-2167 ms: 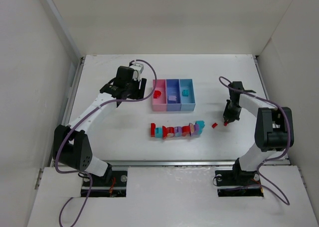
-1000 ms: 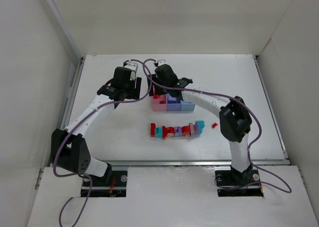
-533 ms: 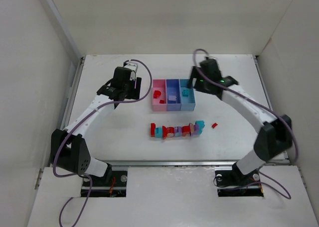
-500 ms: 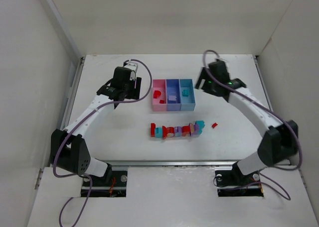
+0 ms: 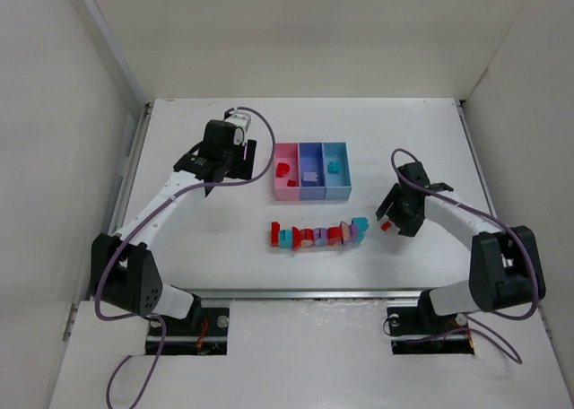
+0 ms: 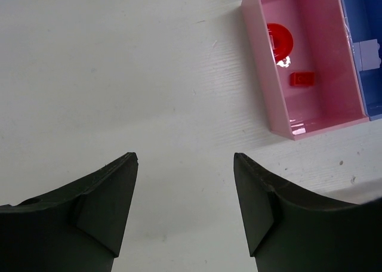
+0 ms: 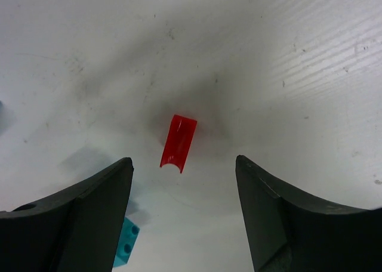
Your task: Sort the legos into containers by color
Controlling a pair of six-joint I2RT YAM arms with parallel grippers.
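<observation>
Three joined containers stand at mid-table: pink (image 5: 280,192), purple-blue (image 5: 311,190) and light blue (image 5: 337,188). The pink one (image 6: 322,21) holds a round red piece (image 6: 279,39) and a small red brick (image 6: 302,79). A pale brick (image 6: 365,53) lies in the purple-blue one. A row of red, purple and teal legos (image 5: 318,235) lies in front of them. One loose red brick (image 7: 178,142) (image 5: 385,225) lies to the row's right. My right gripper (image 7: 183,159) (image 5: 389,219) hangs open just above it. My left gripper (image 6: 185,155) (image 5: 257,160) is open and empty, left of the pink container.
A teal brick (image 7: 125,250), the right end of the row, lies close to my right gripper's left finger. White walls enclose the table on the left, back and right. A metal rail runs along the near edge.
My right arm swung from over the containers to the right and came down over the loose red brick. The left arm has not moved.
</observation>
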